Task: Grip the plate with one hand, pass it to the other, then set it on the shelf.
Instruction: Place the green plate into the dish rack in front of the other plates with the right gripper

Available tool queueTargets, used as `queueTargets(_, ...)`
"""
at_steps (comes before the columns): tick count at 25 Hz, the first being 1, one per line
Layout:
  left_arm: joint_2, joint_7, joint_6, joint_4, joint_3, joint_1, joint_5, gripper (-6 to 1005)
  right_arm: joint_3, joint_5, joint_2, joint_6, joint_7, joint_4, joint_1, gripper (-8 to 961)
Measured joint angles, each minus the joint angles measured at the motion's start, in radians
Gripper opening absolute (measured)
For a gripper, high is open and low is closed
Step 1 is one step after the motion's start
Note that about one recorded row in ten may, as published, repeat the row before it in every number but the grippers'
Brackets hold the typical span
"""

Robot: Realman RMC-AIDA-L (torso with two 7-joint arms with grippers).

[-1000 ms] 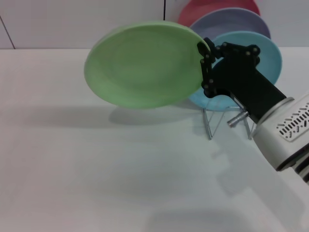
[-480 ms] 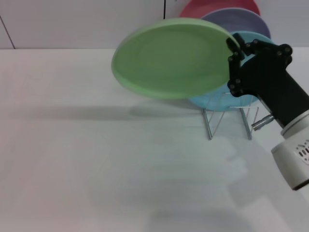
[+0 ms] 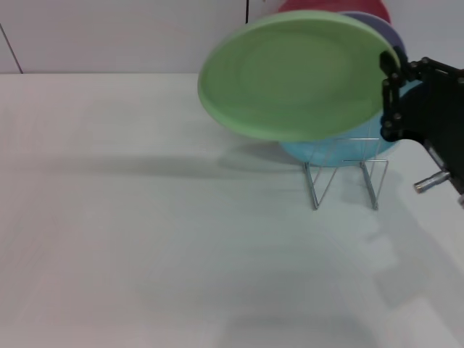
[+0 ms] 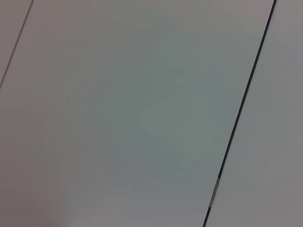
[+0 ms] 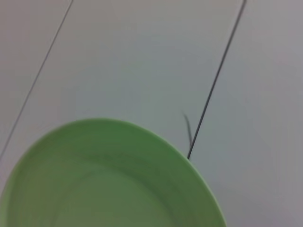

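One white table (image 3: pixel 145 239), pale panelled wall (image 3: pixel 109 32), plate (image 3: pixel 293 76) aloft.

Light-green plate (image 3: pixel 293 76) tilted in air, seemingly above the wire shelf (image 3: pixel 344 181).

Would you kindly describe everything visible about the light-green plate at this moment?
The light-green plate is round and shallow with a low raised rim, matte, and looks like plastic. It hangs in the air, tilted, above the white table and in front of the plates standing in the wire rack. The right claw pinches its rim at the robot's right edge; nothing else touches it. The right wrist view shows its concave face.
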Motion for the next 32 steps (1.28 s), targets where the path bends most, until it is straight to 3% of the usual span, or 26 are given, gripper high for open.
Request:
queueTargets(4, 0.0, 0.0, 0.002, 0.001, 0.0, -0.001, 0.0, 735, 0.043, -0.123, -0.02, -0.056, 0.235, -0.045, -0.003, 63)
queueTargets(20, 0.0, 0.0, 0.002, -0.003, 0.0, -0.004, 0.0, 735, 0.099, -0.13, -0.033, -0.151, 0.371, -0.159, -0.009, 72)
queueTargets(26, -0.001, 0.0, 0.002, -0.005, 0.0, -0.005, 0.0, 735, 0.119, -0.13, -0.072, -0.222, 0.462, -0.216, 0.001, 75)
queueTargets(28, -0.002, 0.0, 0.002, -0.005, 0.0, -0.005, 0.0, 735, 0.121, -0.13, -0.092, -0.257, 0.508, -0.252, 0.018, 77)
queueTargets(29, -0.002, -0.001, 0.002, -0.006, 0.0, -0.005, 0.0, 735, 0.119, -0.13, -0.113, -0.29, 0.554, -0.289, 0.04, 77)
queueTargets(32, -0.002, -0.001, 0.001, -0.007, 0.0, -0.005, 0.0, 735, 0.114, -0.13, -0.131, -0.319, 0.597, -0.329, 0.066, 79)
